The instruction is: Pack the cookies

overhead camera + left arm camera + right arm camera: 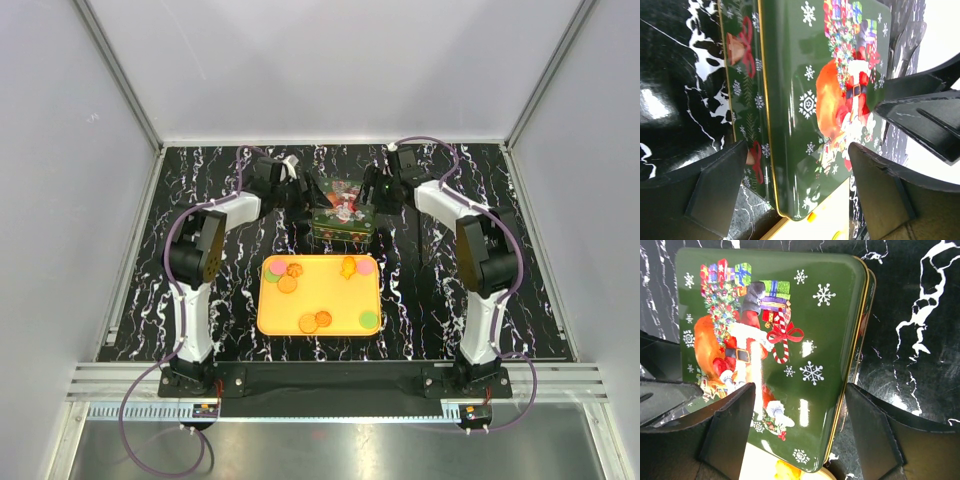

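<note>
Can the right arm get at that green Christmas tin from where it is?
Probably yes. The right gripper is open right over the tin, one finger past its edge, with nothing in between. The left gripper is open over it too, but from the opposite side.

No readable text, brand, number or sign in any view.
Green rectangular metal tin lid printed with pictures only: Santa, wrapped gifts, candy cane, white snowflakes toward 3 o'clock.
</note>
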`<state>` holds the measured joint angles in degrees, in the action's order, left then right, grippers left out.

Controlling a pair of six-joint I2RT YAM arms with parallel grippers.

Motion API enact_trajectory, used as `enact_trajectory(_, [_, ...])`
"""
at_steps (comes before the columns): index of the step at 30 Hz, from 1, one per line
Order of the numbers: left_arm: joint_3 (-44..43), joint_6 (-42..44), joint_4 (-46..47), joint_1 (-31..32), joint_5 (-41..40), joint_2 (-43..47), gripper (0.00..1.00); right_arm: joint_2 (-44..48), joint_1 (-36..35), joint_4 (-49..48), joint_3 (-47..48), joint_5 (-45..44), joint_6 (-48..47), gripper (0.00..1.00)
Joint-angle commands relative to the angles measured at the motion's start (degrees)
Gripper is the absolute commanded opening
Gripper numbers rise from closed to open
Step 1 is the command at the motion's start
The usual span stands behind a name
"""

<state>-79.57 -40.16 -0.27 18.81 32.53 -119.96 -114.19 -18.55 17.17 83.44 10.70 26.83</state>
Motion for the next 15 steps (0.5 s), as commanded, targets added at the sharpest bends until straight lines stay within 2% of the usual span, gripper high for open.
enact_trajectory(1, [0.7, 0.0, 2.5, 0.5, -1.0, 3.9, 0.85, -1.0, -1.4, 1.3, 2.7, -1.5, -1.3, 0.79])
enact_trajectory(6, [2.9, -1.6, 3.7, 0.6, -1.9, 4.4, 0.72, -2.0, -1.9, 2.0, 3.0, -1.9, -1.7, 0.79])
enact_trajectory(9, [4.3, -2.2, 3.8, 0.7, -2.8, 4.6, 0.68, -2.1, -2.2, 1.8, 2.6, -2.1, -1.9, 0.80])
enact_trajectory(15, [5.0, -2.5, 0.8, 1.3, -6.2, 3.6, 0.46, -2.0, -3.2, 1.8, 1.9, -3.7, -2.5, 0.80])
